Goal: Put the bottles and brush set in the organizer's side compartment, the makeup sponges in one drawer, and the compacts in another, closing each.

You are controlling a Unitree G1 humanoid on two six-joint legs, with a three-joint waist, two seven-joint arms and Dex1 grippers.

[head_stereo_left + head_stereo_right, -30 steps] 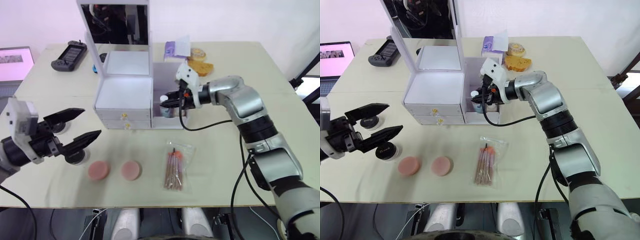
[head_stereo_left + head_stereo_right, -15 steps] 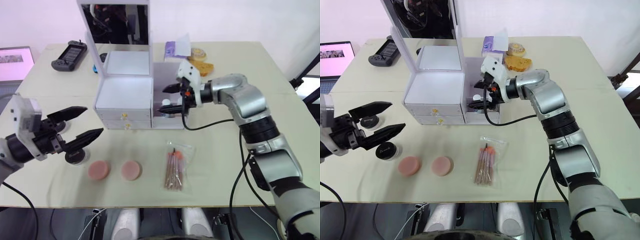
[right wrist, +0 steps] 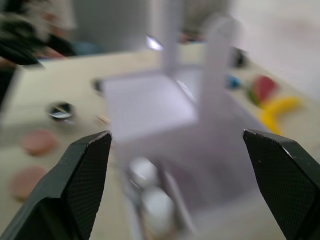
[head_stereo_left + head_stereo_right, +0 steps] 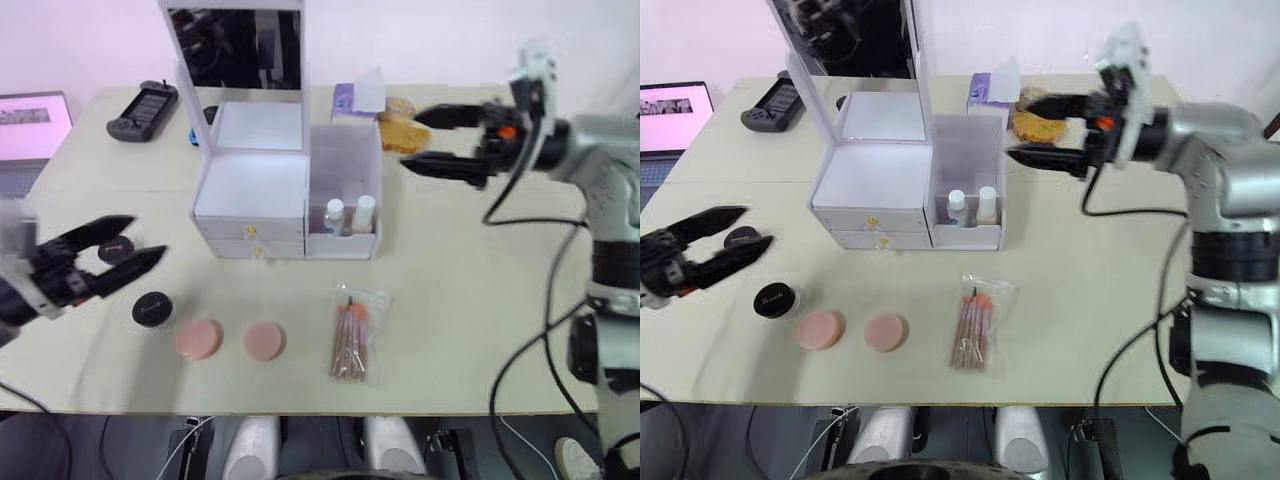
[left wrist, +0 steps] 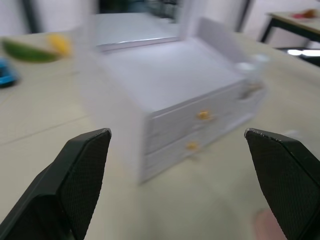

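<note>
**Both bottles are in the bin, and the brush pouch is next up**

The two bottles (image 4: 347,215) stand upright, side by side, in the side compartment (image 4: 344,180) at the right end of the organizer (image 4: 252,190). Both drawers look shut, gold knobs facing the near edge.

The right gripper (image 4: 425,139) hangs in the air to the right of the compartment and a little farther back, well apart from it, fingers spread wide and holding nothing.

The likely next item for that bin is the brush set (image 4: 351,334). It lies flat on the table (image 4: 470,300), nearer than the organizer and almost straight in front of the side compartment. Its long axis runs near-to-far, handles toward the near edge. From the right gripper it sits well nearer and to the left, so the right arm looks the better placed of the two.

The left gripper (image 4: 100,258) hovers well above the left side of the table, fingers parted and empty, higher than the compacts. One compact (image 4: 152,309) sits just near of it, another (image 4: 112,250) shows between its fingers. The two makeup sponges (image 4: 230,340) lie right of the nearer compact, between it and the pouch.

The drawer items all fall on the left arm's side.
</note>
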